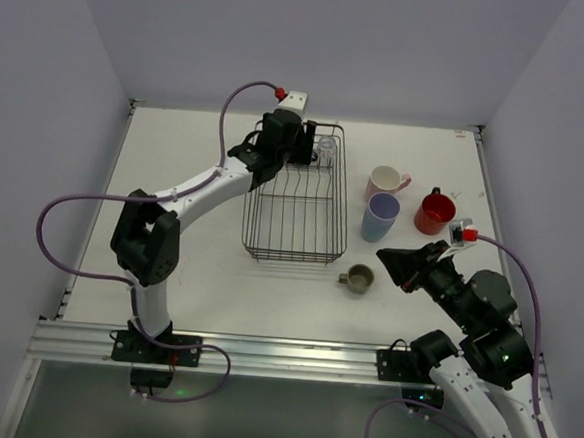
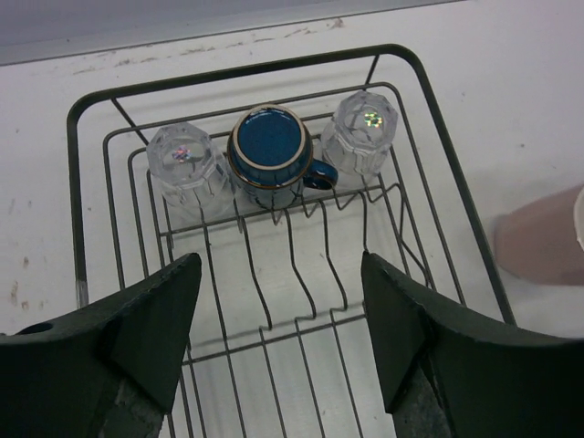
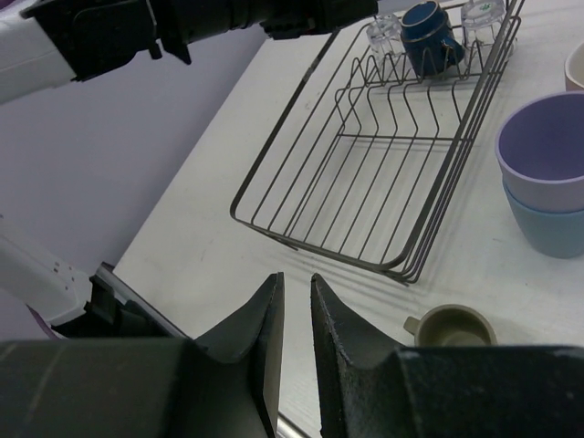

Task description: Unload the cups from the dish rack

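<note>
Inside the dish rack [image 1: 292,214], glasses [image 2: 187,169] flank a blue mug [image 2: 267,146]; left tool [image 2: 278,274] apart, right tool [image 3: 297,301] together.

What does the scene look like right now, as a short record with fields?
In dish rack: dark blue mug, two clear glass tumblers
On table: pink mug, red mug, olive-green mug, lavender cup nested in light blue cup
Left fingers: open, above rack, empty
Right fingers: nearly shut, empty, over table
</note>
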`<state>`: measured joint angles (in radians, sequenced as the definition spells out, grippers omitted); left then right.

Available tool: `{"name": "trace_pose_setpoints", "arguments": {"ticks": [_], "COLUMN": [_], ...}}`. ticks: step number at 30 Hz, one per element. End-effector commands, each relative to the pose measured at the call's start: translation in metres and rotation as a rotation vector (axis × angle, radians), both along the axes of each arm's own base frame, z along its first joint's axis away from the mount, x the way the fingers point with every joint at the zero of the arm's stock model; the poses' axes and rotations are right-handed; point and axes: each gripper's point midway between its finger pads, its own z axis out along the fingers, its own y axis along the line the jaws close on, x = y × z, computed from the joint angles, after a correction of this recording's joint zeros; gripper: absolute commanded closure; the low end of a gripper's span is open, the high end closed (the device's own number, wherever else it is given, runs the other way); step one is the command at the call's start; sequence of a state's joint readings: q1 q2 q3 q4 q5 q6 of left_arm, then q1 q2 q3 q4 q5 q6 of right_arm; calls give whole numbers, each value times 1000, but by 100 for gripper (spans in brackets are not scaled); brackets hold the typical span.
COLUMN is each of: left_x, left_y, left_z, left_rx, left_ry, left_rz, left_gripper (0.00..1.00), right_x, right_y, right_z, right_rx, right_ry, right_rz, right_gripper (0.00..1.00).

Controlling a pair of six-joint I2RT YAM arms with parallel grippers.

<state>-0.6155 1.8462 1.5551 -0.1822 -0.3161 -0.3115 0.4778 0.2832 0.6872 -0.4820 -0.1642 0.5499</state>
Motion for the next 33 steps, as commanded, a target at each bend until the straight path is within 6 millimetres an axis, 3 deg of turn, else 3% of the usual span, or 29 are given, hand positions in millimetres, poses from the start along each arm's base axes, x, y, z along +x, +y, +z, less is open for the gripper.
{"name": "trace_pose_setpoints", "arguments": {"ticks": [1, 7, 10, 13, 16, 17, 28, 33], "left_x": [34, 61, 74, 84, 93, 95, 114, 119], "left_y": [18, 37, 39, 43, 45, 48, 49, 50], "left_z": [11, -7, -13, -36, -38, -47, -63, -79], "left_rx": [39, 31, 39, 75, 89, 104, 125, 156], "left_ry": [-75, -67, -60, -23, -20, -4, 1, 19], "left_rz": [89, 166, 174, 180, 182, 185, 170, 170], "left_gripper": [27, 37, 38, 38, 38, 38, 38, 37], "right_x": [-2, -1, 1, 3, 3, 4, 6, 7], "right_y": [8, 7, 8, 9, 11, 11, 20, 22], "right_z": [8, 6, 5, 5, 6, 6, 9, 7], "right_rx": [11, -12, -17, -21, -21, -24, -22, -15], "right_ry": [-42, -45, -46, -43, -42, -39, -28, -23], "right_rz": [52, 51, 50, 53, 61, 61, 102, 108], "right_gripper": [79, 78, 78, 78, 78, 77, 77, 77]}}
